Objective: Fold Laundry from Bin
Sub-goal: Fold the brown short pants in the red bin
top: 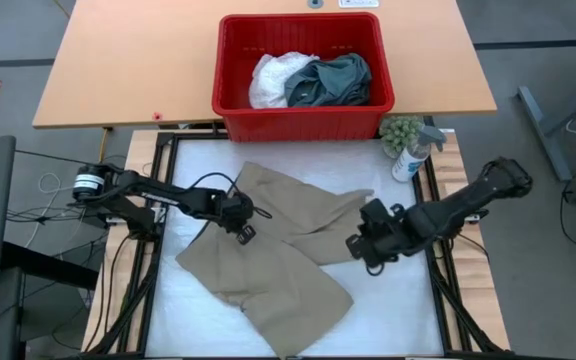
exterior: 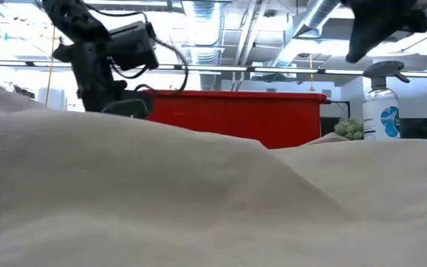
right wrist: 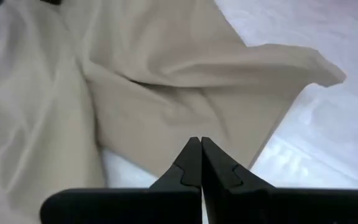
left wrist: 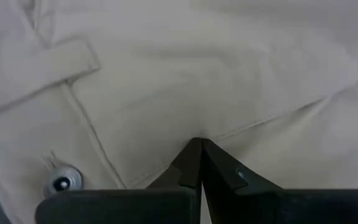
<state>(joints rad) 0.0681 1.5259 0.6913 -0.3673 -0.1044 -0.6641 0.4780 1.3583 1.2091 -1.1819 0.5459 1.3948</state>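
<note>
Beige-khaki trousers [top: 268,250] lie spread and rumpled on the white mat, one leg folded over toward the right. My left gripper [top: 245,235] is shut and points steeply down at the trousers' upper part, close to a belt loop [left wrist: 67,59] and a metal button [left wrist: 61,180]. My right gripper [top: 358,250] is shut and holds nothing. It hangs well above the right trouser leg [right wrist: 185,99]. The red bin [top: 303,120] stands beyond the mat's far edge. A white garment [top: 273,78] and a dark teal one [top: 333,80] lie inside it. My left gripper's shut fingertips [left wrist: 199,146] come from above at the beige cloth just below the waistband [left wrist: 229,118]. I cannot tell whether they touch the cloth.
A spray bottle [top: 408,155] and a small green plant [top: 400,130] stand at the mat's far right corner. The bin rests on a wooden table [top: 118,60] behind the mat. Black frame rails [top: 158,200] run along the mat's sides. In the low view the trousers [exterior: 199,200] fill the foreground.
</note>
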